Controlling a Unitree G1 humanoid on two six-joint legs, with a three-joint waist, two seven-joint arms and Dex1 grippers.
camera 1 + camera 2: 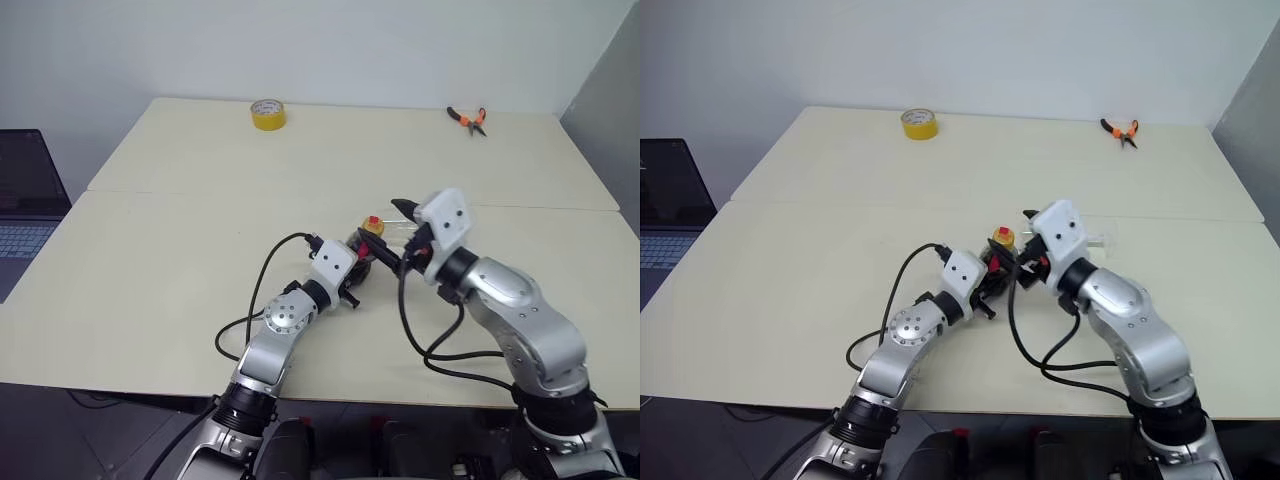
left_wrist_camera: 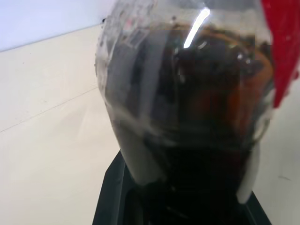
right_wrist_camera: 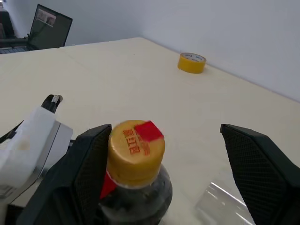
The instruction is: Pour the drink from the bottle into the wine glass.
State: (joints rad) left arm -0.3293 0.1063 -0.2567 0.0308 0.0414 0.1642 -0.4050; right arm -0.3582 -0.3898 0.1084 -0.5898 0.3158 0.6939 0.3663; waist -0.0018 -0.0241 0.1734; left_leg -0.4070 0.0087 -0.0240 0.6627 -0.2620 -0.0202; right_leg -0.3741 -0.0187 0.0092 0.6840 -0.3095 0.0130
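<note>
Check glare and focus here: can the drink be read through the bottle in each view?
Left wrist view: bottle very close, soft-edged, a white glare streak across the dark drink. Right wrist view: cap sharp, glass hazy. Eye views: light is even and the bottle looks tiny.

Left end effector (image 1: 368, 254) clamped shut, arm reaching forward and slightly rightward, held level. Right end effector (image 3: 164, 154) spread wide, fingers (image 3: 255, 159) apart, wrist angled inward toward the left one, forearm raised higher.
</note>
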